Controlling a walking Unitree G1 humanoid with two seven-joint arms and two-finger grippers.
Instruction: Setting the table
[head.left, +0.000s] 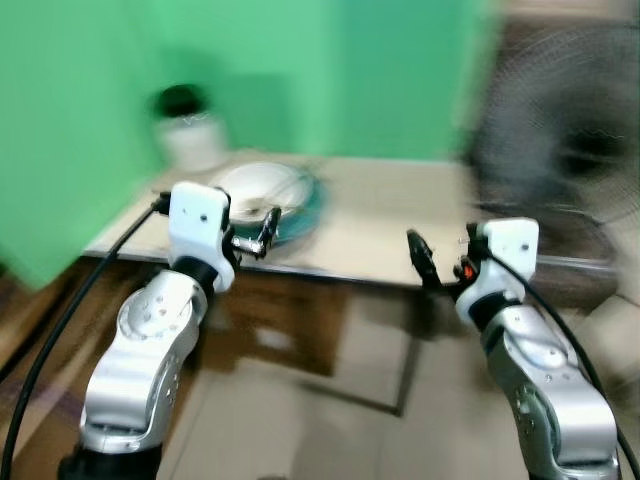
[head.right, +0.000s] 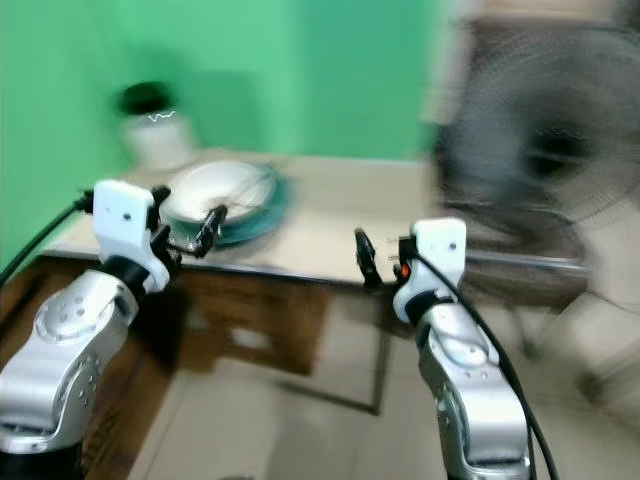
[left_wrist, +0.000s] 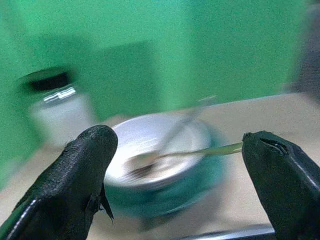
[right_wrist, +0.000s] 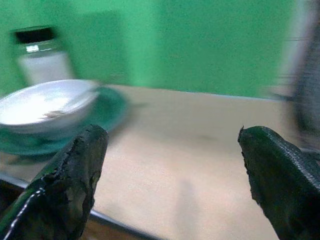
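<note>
Home room: green wall (head.left: 300, 70), dining table (head.left: 400, 225), standing fan (head.left: 570, 130).

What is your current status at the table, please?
Left gripper open, raised before the white bowl on the teal plate. Right gripper open, empty, near the table edge. Utensil in bowl; jar behind.

No writing, label or number can be read; the views are blurred.

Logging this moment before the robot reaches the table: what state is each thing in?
Left gripper: open, empty, short of the table.
Right gripper: open, empty.
White bowl: upright on green plate, cutlery inside.
Jar: upright, black lid on.
Fan: too blurred to tell.
</note>
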